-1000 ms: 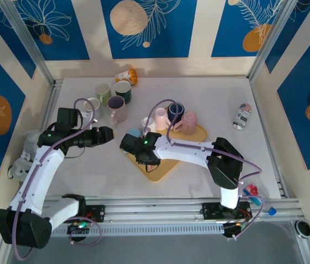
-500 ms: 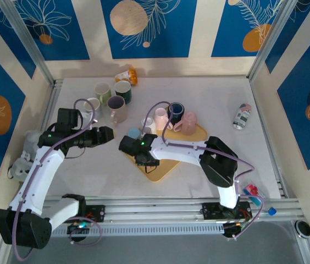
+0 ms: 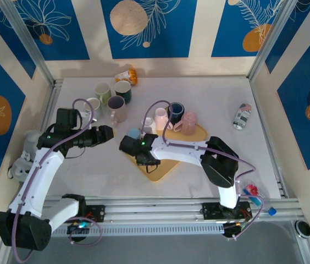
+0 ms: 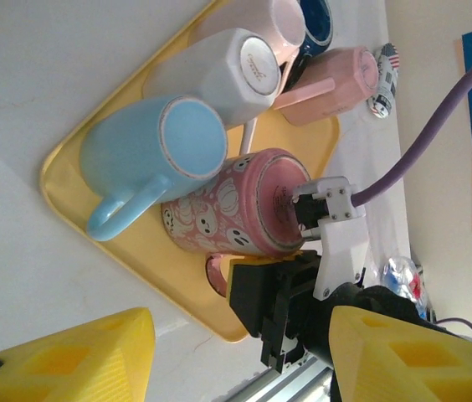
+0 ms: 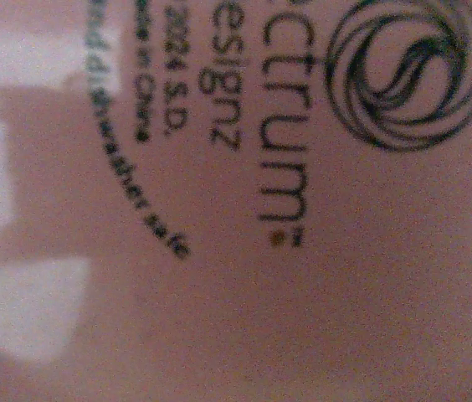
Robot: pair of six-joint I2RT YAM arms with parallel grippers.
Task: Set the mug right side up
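The mug [image 4: 236, 213] is pink with ghost faces and stands upside down on the yellow tray [image 4: 69, 176], base up and handle toward the tray's near edge. Its printed base [image 5: 303, 251] sits right against the right wrist camera. My right gripper [image 3: 143, 157] is down over the mug, and one black-and-yellow finger [image 4: 265, 293] presses against the handle, shut on it. My left gripper [image 3: 104, 133] hovers open to the left of the tray with nothing between its yellow fingers [image 4: 69, 360].
A light blue mug [image 4: 148, 155] and a white mug [image 4: 219, 75] stand upside down beside the pink one. More mugs [image 3: 176, 113] crowd the tray's far end. Several mugs [image 3: 111, 99], an orange bottle [image 3: 127, 75] and a can [image 3: 243, 116] stand on the table.
My right gripper has moved slightly down over the mug and narrowed onto its handle. The left arm has not moved.
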